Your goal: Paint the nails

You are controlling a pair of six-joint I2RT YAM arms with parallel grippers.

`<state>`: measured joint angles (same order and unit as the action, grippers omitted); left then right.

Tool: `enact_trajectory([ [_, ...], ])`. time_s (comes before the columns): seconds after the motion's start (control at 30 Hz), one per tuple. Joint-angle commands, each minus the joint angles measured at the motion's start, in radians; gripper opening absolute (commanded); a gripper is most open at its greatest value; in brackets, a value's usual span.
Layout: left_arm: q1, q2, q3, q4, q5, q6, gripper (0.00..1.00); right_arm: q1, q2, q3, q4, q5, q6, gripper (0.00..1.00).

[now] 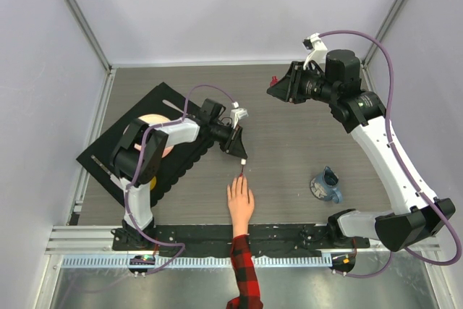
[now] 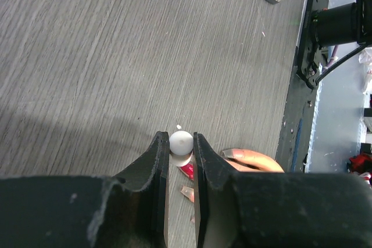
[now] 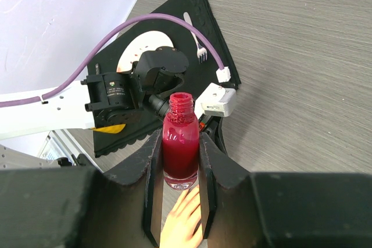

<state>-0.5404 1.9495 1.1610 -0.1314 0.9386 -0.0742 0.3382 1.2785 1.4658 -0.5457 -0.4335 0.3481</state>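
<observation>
We see the left gripper (image 2: 181, 139) pinching a white ball-topped polish brush (image 2: 181, 142) by its cap, jaws nearly pressed together around it. The wet red tip points down at the pale flesh-toned hand (image 1: 240, 204). Holding it by the cap keeps the bristles free and the black fingers off the wet part.

The hand lies flat, palm down, on the grey wood-grain table (image 1: 304, 142) at the near edge, between the two arm bases. Its red-and-black plaid sleeve (image 1: 246, 273) runs off toward the camera. The fingers point away from the bases, so the nails (image 2: 231, 153) face up and toward the brush. In the left wrist view the red tip sits right over a fingertip; we can't tell if it touches. In the top view that fingertip looks red-tinted, and at least two other nails look bare.

The right gripper (image 3: 180, 137) is clamped on a small red glass polish bottle (image 3: 180, 143), uncapped and upright. It is raised well behind the hand, probably parked level so nothing spills and ready for a re-dip.

We judge the step as mid-stroke on one nail, with most of the job left. The risk is polish on the skin.

A black scalloped mat (image 1: 98, 155) and a blue patterned cup (image 1: 327, 187) lie off to either side, not involved.
</observation>
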Motion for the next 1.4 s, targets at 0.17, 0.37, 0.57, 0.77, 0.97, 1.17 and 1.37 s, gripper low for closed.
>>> enact_trajectory([
  [0.17,0.003,-0.006,0.016,-0.002,0.019,0.019,0.0,-0.004,-0.005,0.019,0.052,-0.019,0.011,0.01],
  [0.37,0.003,-0.021,-0.003,-0.01,0.02,0.021,0.0,-0.004,-0.004,0.021,0.053,-0.019,0.009,0.01],
  [0.57,0.003,-0.024,-0.004,-0.017,0.025,0.022,0.0,-0.005,-0.002,0.022,0.055,-0.022,0.006,0.01],
  [0.77,-0.009,-0.024,-0.001,-0.019,0.028,0.017,0.0,-0.007,-0.001,0.024,0.053,-0.024,0.005,0.01],
  [0.97,-0.016,-0.026,0.002,-0.019,0.026,0.013,0.0,-0.005,-0.002,0.025,0.053,-0.024,0.003,0.01],
  [1.17,-0.015,-0.026,-0.007,-0.027,0.023,0.02,0.0,-0.005,-0.005,0.024,0.053,-0.024,0.005,0.01],
  [1.37,-0.015,-0.046,-0.007,-0.05,0.011,0.03,0.0,-0.005,-0.008,0.019,0.055,-0.024,0.009,0.01],
])
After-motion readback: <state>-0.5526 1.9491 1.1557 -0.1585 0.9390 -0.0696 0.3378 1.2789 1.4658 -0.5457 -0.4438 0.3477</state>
